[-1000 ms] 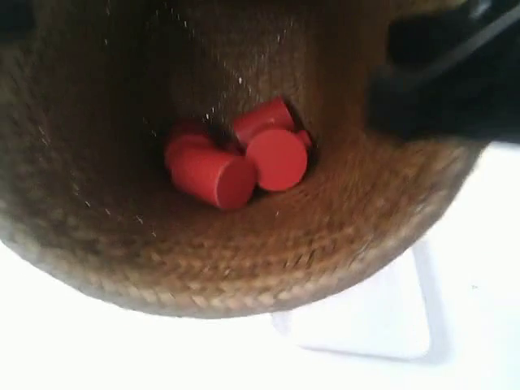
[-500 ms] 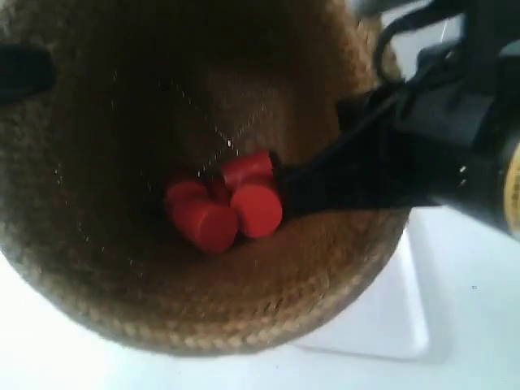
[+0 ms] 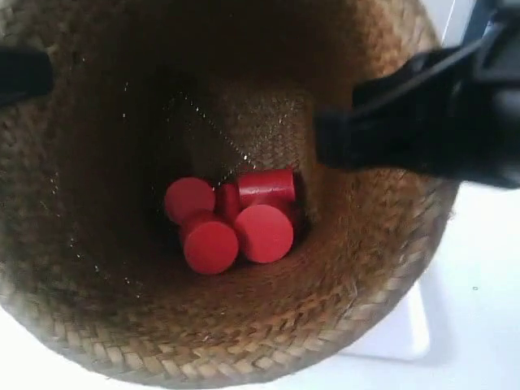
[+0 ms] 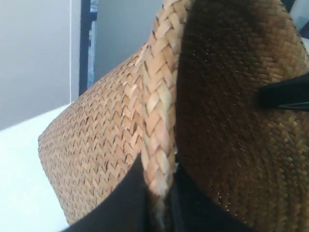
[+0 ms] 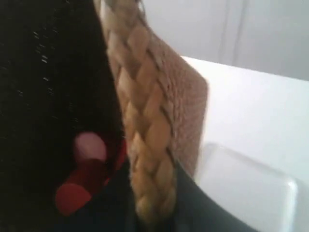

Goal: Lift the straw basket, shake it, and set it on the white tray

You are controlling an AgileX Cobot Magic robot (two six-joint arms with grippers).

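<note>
The straw basket (image 3: 244, 333) is held up off the table and fills the exterior view, its dark inside facing the camera. Several red cylinders (image 3: 236, 223) lie bunched at its bottom. My left gripper (image 4: 157, 193) is shut on the braided rim (image 4: 157, 111), one finger outside the wall and one inside. My right gripper (image 5: 152, 203) is shut on the opposite rim (image 5: 140, 121), with the red cylinders (image 5: 77, 188) beside it. The arm at the exterior view's right (image 3: 422, 122) reaches over the rim. Under the basket, only a corner of the white tray (image 3: 398, 333) shows.
The white table surface (image 3: 487, 268) surrounds the tray. In the right wrist view the tray (image 5: 246, 193) lies just beyond the basket's wall. A grey wall and a dark upright post (image 4: 85, 43) stand behind the basket in the left wrist view.
The basket has swung about between frames and now covers more of the tray. The red cylinders have rolled and regrouped inside. Both grippers stay clamped on the rim.
</note>
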